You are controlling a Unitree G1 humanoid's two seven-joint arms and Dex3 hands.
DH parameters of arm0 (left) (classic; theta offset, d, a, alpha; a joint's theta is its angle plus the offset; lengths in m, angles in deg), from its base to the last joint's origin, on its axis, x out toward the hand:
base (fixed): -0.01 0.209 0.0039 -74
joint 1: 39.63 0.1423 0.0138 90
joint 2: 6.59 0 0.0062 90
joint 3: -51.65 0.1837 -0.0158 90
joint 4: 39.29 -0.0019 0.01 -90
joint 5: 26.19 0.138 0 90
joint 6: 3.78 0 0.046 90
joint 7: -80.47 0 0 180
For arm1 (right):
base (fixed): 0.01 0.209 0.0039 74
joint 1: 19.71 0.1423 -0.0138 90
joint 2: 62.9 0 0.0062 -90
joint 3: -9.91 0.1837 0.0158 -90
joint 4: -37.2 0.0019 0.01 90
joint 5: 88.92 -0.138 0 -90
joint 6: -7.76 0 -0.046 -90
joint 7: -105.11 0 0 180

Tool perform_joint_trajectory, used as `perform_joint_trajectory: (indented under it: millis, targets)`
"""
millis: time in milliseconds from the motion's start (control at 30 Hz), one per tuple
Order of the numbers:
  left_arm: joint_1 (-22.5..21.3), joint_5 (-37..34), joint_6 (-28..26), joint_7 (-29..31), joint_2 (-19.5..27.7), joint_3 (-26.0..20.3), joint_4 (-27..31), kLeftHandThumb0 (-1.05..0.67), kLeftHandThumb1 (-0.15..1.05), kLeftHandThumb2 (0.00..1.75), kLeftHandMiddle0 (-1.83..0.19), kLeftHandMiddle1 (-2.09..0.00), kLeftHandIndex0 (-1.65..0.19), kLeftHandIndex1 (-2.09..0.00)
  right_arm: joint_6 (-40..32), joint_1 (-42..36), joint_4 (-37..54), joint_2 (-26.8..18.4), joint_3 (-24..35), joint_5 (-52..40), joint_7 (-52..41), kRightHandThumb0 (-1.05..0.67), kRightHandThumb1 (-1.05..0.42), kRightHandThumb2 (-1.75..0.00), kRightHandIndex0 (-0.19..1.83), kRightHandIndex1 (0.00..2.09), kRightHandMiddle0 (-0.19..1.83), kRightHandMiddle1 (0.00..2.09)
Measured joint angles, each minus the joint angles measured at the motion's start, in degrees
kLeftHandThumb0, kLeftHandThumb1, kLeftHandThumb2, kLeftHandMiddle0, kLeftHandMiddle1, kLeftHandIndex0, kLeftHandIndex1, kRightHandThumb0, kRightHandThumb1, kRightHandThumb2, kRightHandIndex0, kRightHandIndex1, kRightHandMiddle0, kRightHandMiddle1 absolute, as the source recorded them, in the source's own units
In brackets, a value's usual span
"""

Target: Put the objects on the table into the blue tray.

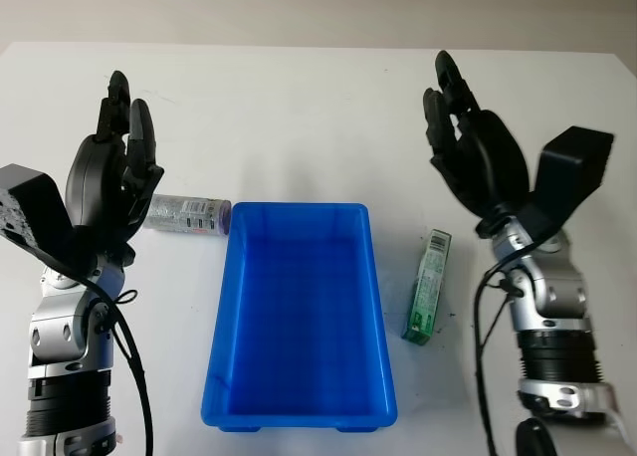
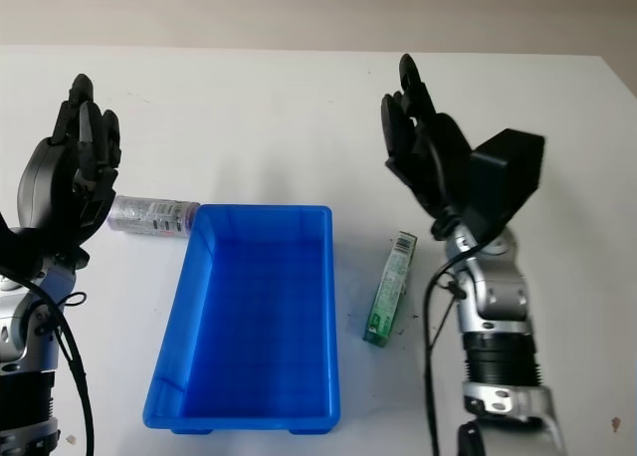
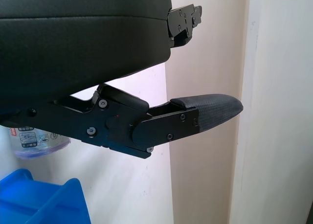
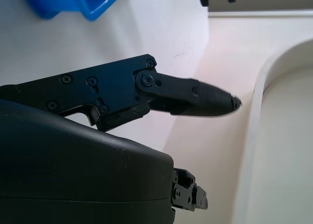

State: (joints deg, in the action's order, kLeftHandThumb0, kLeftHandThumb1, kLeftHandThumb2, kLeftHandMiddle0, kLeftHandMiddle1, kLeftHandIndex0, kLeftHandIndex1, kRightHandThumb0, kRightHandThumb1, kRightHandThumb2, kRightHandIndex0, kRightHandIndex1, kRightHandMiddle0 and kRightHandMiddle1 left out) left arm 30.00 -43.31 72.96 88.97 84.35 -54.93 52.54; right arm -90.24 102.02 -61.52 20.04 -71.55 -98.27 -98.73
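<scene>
Blue tray point(image 1: 299, 317) sat on the white table point(image 1: 299, 108), long side running away from the robot, nothing inside it. Used here as the landmark for everything else.

Left of the tray's far left corner: a clear bottle point(image 1: 187, 214) with a printed label, lying on its side, cap end just beside the tray's rim, whether touching could not be told. In the left wrist view, seen as a rounded clear end point(image 3: 36, 141) past the hand's shell, with a blue corner of the tray point(image 3: 44, 199) close by.

Right of the tray, near its right wall but apart from it: a slim green box point(image 1: 428, 285), lying flat, its long side roughly parallel to that wall, tilted slightly.

Left hand point(image 1: 114, 172) raised above the table to the left of the tray, over the bottle's outer end, released, holding nothing.

Right hand point(image 1: 476, 147) raised to the right of the tray's far end, beyond the green box, likewise released and holding nothing; one finger point(image 4: 195, 98) stretched out straight in the right wrist view
</scene>
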Motion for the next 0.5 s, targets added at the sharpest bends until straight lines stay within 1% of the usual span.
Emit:
perform_joint_trajectory:
  millis: [33, 67, 133, 233, 300, 367, 400, 500]
  targets:
    - [0.1, 0.1, 0.0, 0.0, 0.0, 0.0, 0.2, -0.76, 1.05, 0.65, 0.19, 0.00, 0.19, 0.00, 0.0, 0.4, 0.2, -2.1, 0.0, 0.8, -0.8, -0.61, -1.04, -0.13, 0.16, 0.18, 0.07, 0.30]
    - [0.2, 0.2, 0.0, 0.0, 0.0, 0.0, 0.3, -0.76, 1.05, 0.65, 0.19, 0.00, 0.19, 0.00, -0.3, 0.8, 0.8, -4.0, -0.1, 1.8, -1.6, -0.60, -1.01, -0.09, 0.22, 0.21, 0.08, 0.41]
    - [0.7, 0.1, 0.0, 0.0, 0.0, -0.1, 1.0, -0.75, 1.05, 0.65, 0.19, 0.00, 0.19, 0.00, -2.0, 1.1, 2.6, -8.2, -0.2, 3.4, -3.5, -0.53, -0.92, -0.05, 0.30, 0.25, 0.09, 0.54]
    - [1.1, -0.1, 0.0, 0.2, 0.0, -0.3, 1.3, -0.75, 1.05, 0.64, 0.19, 0.00, 0.19, 0.00, -3.4, 1.2, 5.1, -13.2, -0.3, 5.0, -6.8, -0.50, -0.84, -0.05, 0.40, 0.23, 0.28, 0.31]
    - [1.2, -0.1, 0.0, 0.4, 0.0, -0.4, 1.3, -0.76, 1.05, 0.63, 0.19, 0.00, 0.19, 0.00, -1.9, 1.0, 6.2, -15.9, -0.6, 6.8, -8.5, -0.48, -0.82, -0.05, 0.45, 0.21, 0.36, 0.24]
    - [1.2, -0.2, 0.0, 0.6, 0.0, -0.4, 1.4, -0.76, 1.05, 0.63, 0.19, 0.00, 0.19, 0.00, 3.2, 0.1, 6.7, -19.0, -1.6, 9.4, -10.6, -0.47, -0.81, -0.05, 0.46, 0.21, 0.40, 0.23]
    - [1.2, -0.2, -0.1, 0.7, 0.1, -0.5, 1.4, -0.76, 1.05, 0.62, 0.19, 0.00, 0.19, 0.00, 6.8, -0.6, 6.7, -20.6, -2.2, 11.4, -11.6, -0.49, -0.80, -0.05, 0.46, 0.19, 0.43, 0.21]
    - [1.2, -0.3, -0.5, 0.8, 0.2, -0.6, 1.4, -0.77, 1.05, 0.61, 0.19, 0.00, 0.19, 0.00, 16.3, -2.5, 6.8, -25.1, -4.0, 16.4, -13.8, -0.49, -0.78, -0.05, 0.42, 0.14, 0.44, 0.17]
